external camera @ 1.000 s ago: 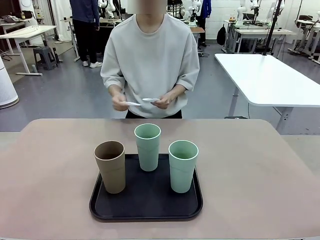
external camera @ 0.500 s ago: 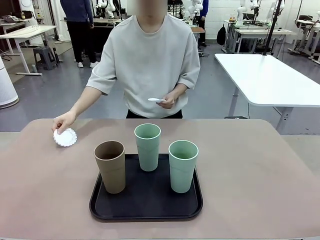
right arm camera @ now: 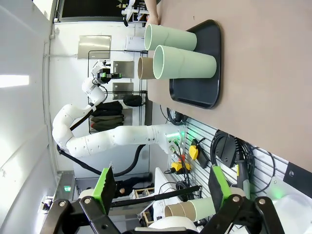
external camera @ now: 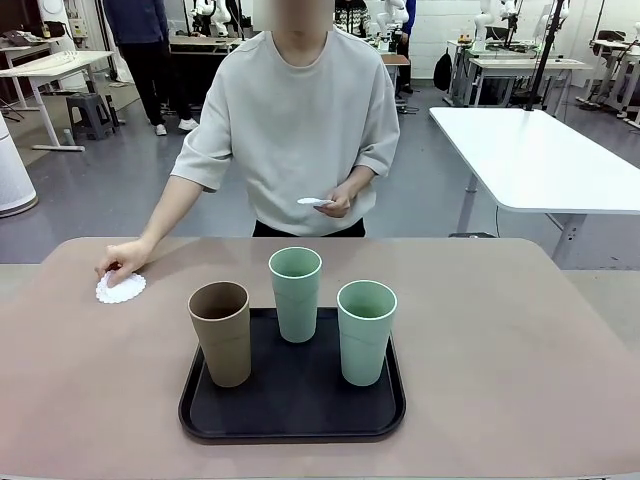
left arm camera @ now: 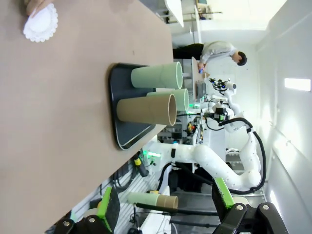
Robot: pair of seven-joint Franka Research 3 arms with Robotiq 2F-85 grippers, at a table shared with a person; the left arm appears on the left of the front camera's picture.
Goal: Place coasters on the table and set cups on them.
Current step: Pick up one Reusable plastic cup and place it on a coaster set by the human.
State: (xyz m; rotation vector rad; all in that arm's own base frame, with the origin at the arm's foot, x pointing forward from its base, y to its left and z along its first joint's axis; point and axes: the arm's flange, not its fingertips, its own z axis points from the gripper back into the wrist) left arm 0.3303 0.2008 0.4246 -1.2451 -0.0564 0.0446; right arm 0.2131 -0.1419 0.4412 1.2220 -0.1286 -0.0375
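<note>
Left gripper (left arm camera: 165, 207) is hanging back off the near edge of the table (left arm camera: 58, 146), jaws spread wide with nothing between them. Right gripper (right arm camera: 161, 192) is the same deal, apart and empty.

Working outward from the left one in its wrist view, the tan-brown cup (left arm camera: 146, 109) is at roughly 12 o'clock. The one coaster (left arm camera: 41, 23) that's laid down is way off at 11 o'clock, well apart from the black tray (left arm camera: 127, 136).

From the front, that coaster (external camera: 121, 288) lies at about 10 o'clock from the tan-brown cup (external camera: 221, 332), flat on the robot's left part of the table, with the person's hand (external camera: 122, 260) resting on its far edge. All three cups stand upright on the tray, long axis straight up. The back mint green cup (external camera: 296, 293) is at 1 o'clock from the tan one and the front mint green cup (external camera: 366, 331) at 3 o'clock.

The person's other hand (external camera: 335, 205) holds more white coasters (external camera: 315, 201) at the chest.

So imo the left arm is clearly nearer for a tan-cup-to-coaster move, gripping it from the side, once that hand is clear
</note>
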